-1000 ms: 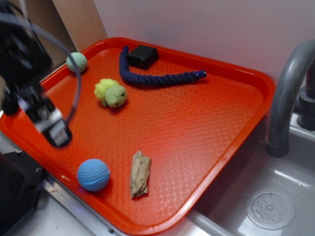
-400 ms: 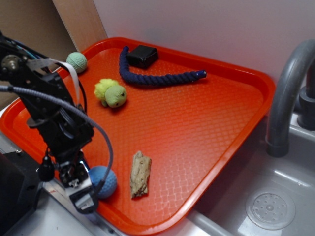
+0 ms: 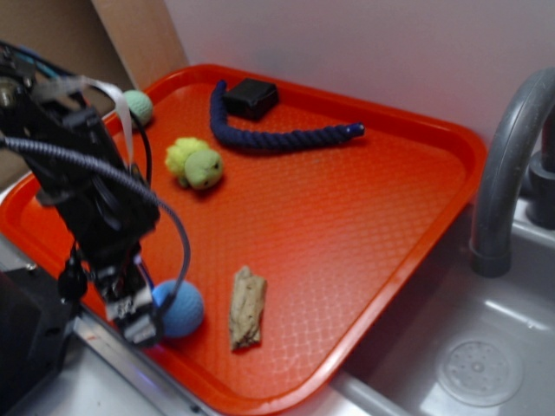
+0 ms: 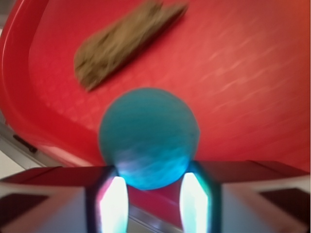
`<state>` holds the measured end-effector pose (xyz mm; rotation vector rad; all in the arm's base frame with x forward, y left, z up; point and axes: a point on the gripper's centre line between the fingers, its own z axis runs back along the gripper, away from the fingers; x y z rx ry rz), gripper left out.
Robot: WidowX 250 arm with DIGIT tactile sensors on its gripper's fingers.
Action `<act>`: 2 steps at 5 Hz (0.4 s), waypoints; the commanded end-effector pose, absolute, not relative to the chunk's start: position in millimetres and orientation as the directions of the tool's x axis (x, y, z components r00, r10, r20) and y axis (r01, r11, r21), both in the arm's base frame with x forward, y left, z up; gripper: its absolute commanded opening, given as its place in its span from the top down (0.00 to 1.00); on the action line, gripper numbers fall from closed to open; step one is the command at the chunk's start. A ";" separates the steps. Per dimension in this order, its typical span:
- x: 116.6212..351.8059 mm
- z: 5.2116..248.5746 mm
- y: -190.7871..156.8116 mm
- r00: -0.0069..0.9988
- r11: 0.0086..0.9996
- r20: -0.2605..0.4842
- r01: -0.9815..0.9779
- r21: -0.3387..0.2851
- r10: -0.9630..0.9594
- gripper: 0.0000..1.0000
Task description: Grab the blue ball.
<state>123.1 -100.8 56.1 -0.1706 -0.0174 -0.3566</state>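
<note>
Blue ball [image 4: 148, 137] between pincer [image 4: 151, 196] fingers.

1. Sky-blue round rubber ball [image 3: 180, 308] [image 4: 148, 137], fist-like size, surface detail blurred in the wrist view.
2. Sits on the tray floor near the front rim, left part hidden in the exterior view.
3. Lower edge sits between two lit surfaces at bottom of wrist view.

Your arm enters from ten o'clock and slopes down toward five o'clock, wrist pitched steeply downward. Your gripper [image 3: 139, 322] [image 4: 153, 201] sits low at the near-left, jaws parted, both fingers [image 4: 112, 204] lit at their inner faces.
</note>
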 end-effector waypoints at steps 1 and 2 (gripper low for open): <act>160.0 144.7 -29.1 0.982 0.989 0.147 0.132 -0.065 -0.121 1.00; 163.4 170.6 -6.5 0.976 0.990 0.196 0.116 -0.083 -0.098 0.29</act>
